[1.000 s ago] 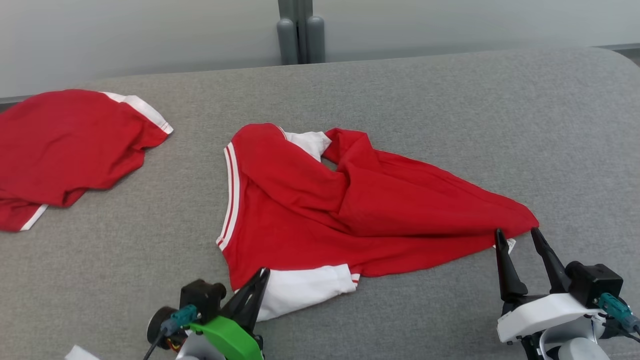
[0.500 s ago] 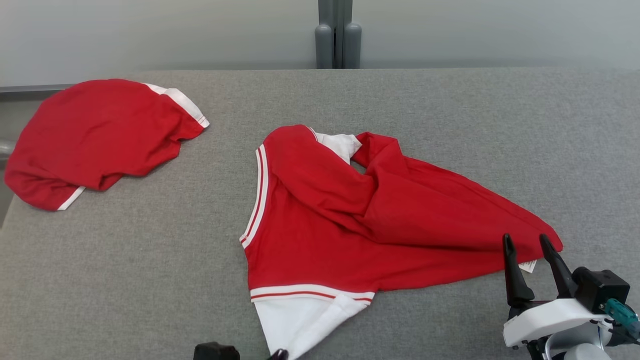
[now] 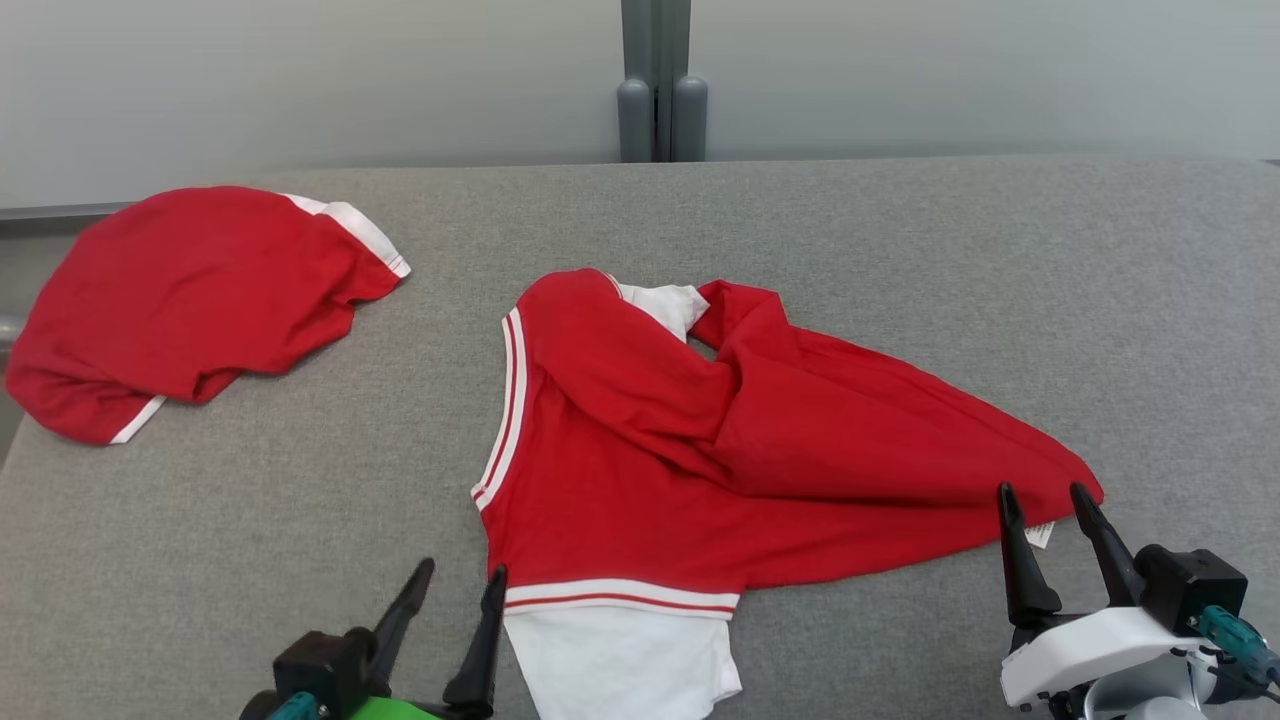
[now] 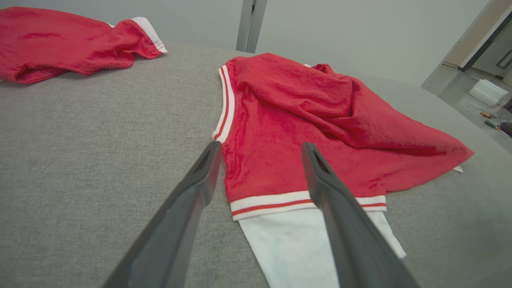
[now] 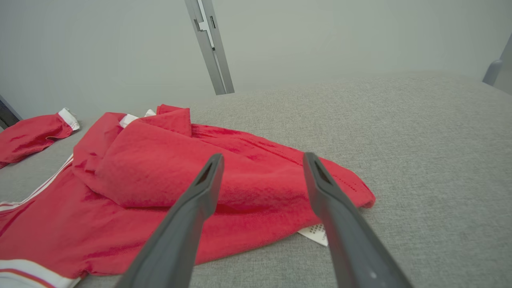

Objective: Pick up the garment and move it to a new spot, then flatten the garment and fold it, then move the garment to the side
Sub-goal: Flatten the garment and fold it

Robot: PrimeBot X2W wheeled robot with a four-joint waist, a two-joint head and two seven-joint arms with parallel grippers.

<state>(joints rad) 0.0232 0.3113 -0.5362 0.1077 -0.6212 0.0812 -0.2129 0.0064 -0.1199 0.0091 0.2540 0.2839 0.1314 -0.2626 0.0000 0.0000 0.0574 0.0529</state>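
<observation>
Bright, even light; soft shadows, sharp focus.

This looks like a robotics lab or test room rather than a home. The work surface is a large table [image 3: 900,300] covered in plain grey fabric, and directly behind it stand bare pale wall panels [image 3: 300,80] joined at a grey metal post [image 3: 657,90]. Off the table's right side, the left wrist view shows a bare floor [image 4: 450,78] with a white foam block [image 4: 486,90] and loose hand tools [image 4: 489,116]. A red-and-white garment [image 3: 720,440] lies at the table's middle and a matching second red garment [image 3: 190,290] at its far left corner.
</observation>
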